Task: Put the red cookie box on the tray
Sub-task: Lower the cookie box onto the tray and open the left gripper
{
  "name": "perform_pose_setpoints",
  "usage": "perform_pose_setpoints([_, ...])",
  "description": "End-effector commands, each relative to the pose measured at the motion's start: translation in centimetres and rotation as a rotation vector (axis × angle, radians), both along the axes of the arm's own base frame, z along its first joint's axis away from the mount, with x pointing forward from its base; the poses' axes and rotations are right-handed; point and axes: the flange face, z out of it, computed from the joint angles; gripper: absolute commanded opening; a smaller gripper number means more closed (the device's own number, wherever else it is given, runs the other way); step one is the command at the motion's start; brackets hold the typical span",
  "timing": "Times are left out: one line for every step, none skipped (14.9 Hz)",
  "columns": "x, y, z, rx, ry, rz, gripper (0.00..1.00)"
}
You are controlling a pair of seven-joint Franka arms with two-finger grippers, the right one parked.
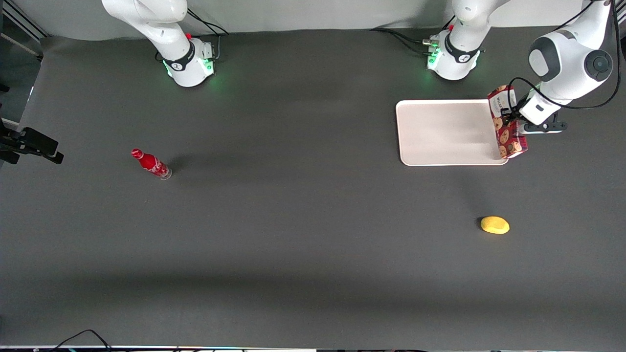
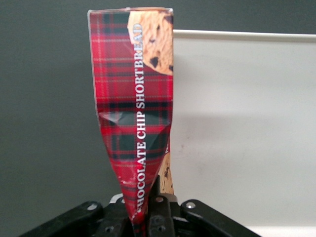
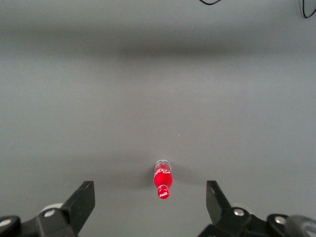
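Front view: red cookie box in end effector

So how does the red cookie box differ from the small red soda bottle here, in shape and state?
The red cookie box is a long slim carton in tartan print, dented where the pincer clamps it at the tray edge; the soda bottle is small, round and plain red. The box is gripped by the working arm; the bottle sits untouched on the table toward the parked arm's end. Both are mainly red.

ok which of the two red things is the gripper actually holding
The red cookie box, the tartan carton clamped in the gripper over the tray's edge. The red soda bottle lies alone toward the parked arm's end.
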Motion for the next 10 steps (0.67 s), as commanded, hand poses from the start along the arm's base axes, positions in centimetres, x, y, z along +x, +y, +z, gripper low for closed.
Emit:
perform_pose_setpoints([-1.4,-2.5,-1.0,0.006,-0.002,-0.046,0.00])
perform_pose_setpoints([-1.6,-3.2,-1.4,0.009,-0.009,-0.067,0.00])
perform_pose_setpoints([-2.0,-3.4,-2.0,0.009,-0.012,-0.069,0.00])
perform_pose_setpoints([-2.3,-3.4,-2.3,0.008,-0.013,-0.069,0.00])
perform_pose_setpoints([-2.3,-3.4,-2.5,0.007,-0.010,-0.070,0.00])
perform_pose_setpoints([-2.4,-3.5,-2.6,0.006,-0.007,-0.070,0.00])
perform_pose_setpoints([-2.4,-3.4,-2.7,0.004,-0.006,-0.070,0.00])
perform_pose_setpoints([-2.5,-3.5,-2.8,0.004,-0.003,-0.072,0.00])
perform_pose_setpoints([-2.4,-3.5,-2.8,0.002,-0.003,-0.070,0.00])
perform_pose_setpoints([-2.4,-3.4,-2.9,0.001,-0.004,-0.069,0.00])
